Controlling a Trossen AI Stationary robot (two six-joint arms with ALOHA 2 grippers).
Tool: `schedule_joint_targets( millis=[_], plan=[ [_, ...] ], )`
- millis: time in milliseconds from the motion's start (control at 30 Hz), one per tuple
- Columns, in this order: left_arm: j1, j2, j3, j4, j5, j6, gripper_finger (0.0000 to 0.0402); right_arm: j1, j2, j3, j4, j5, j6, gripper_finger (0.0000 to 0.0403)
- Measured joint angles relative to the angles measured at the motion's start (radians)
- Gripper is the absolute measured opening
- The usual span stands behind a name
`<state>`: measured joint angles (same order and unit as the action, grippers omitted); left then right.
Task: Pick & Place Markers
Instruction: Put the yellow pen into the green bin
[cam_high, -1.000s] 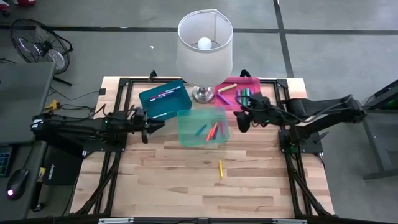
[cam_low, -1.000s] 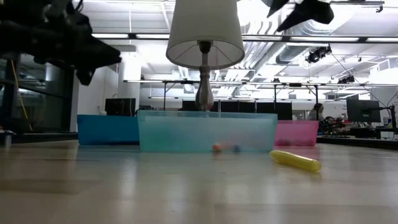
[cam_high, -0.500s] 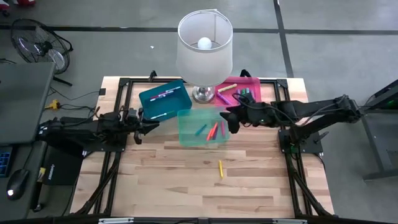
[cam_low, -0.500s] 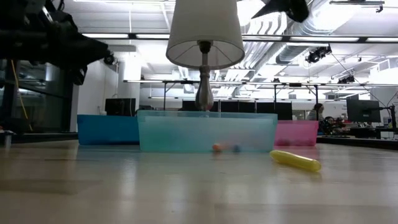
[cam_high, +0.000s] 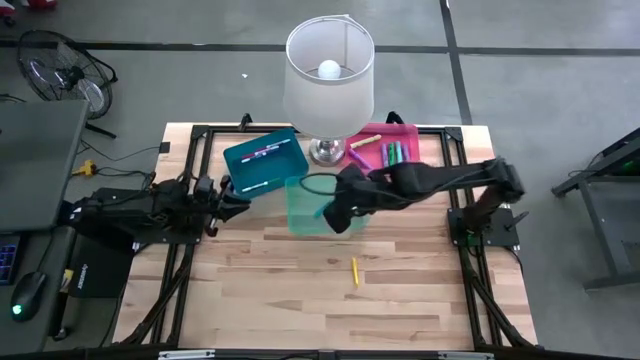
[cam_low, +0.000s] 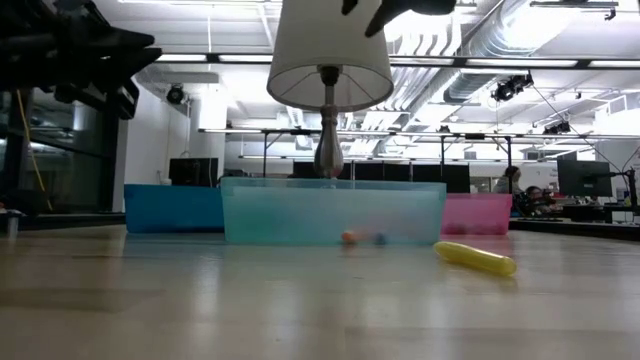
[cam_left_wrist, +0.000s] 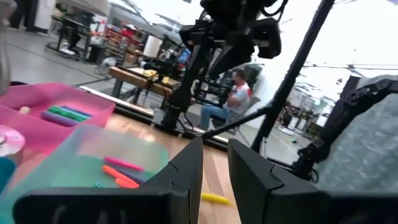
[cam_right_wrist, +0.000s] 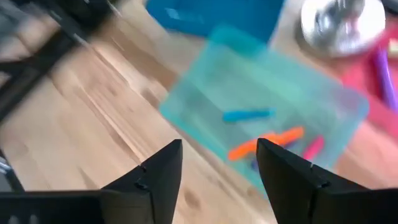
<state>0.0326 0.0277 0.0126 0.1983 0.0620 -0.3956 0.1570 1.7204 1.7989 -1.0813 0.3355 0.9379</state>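
Several markers lie in three bins: the clear teal bin holds a blue marker, an orange one and a pink one. More lie in the pink bin and the blue bin. One yellow marker lies flat on the bare wood near the table's middle. My right gripper hovers open above the teal bin, holding nothing. My left gripper stays in the air left of the teal bin, its fingers a narrow gap apart and empty.
A table lamp with a wide white shade stands between the blue and pink bins, its metal base just beyond the teal bin. Black frame rails run along the table's left and right sides. Bare wood fills the near half.
My right gripper has swung from above the pink bin toward the table's left and slightly nearer, ending over the teal bin. My left gripper has drawn back a little toward the table's left edge. The markers and bins have stayed where they were.
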Motion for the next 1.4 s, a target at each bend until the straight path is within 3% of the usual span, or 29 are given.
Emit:
schedule_joint_targets(
  millis=[133, 233, 600, 733, 1000, 1400],
  plan=[
    [0.000, 0.000, -0.001, -0.024, 0.041, 0.011, 0.0074, 0.014, 0.104, 0.117, -0.164, -0.056, 0.105, 0.0182],
    [0.000, 0.000, -0.001, -0.025, 0.080, 0.030, 0.0074, 0.033, 0.152, 0.128, -0.199, -0.080, 0.170, 0.0179],
    [0.000, 0.000, -0.001, -0.023, 0.093, 0.025, 0.0074, 0.099, 0.183, -0.113, -0.174, -0.208, 0.391, 0.0183],
    [0.000, 0.000, -0.001, -0.023, 0.088, 0.025, 0.0074, 0.128, 0.182, -0.209, -0.101, -0.253, 0.475, 0.0198],
    [0.000, 0.000, -0.001, -0.024, 0.085, 0.025, 0.0074, 0.183, 0.182, -0.383, 0.207, -0.342, 0.581, 0.0239],
    [0.000, 0.000, -0.001, -0.041, 0.084, 0.025, 0.0074, 0.210, 0.182, -0.486, 0.307, -0.344, 0.629, 0.0245]
  ],
)
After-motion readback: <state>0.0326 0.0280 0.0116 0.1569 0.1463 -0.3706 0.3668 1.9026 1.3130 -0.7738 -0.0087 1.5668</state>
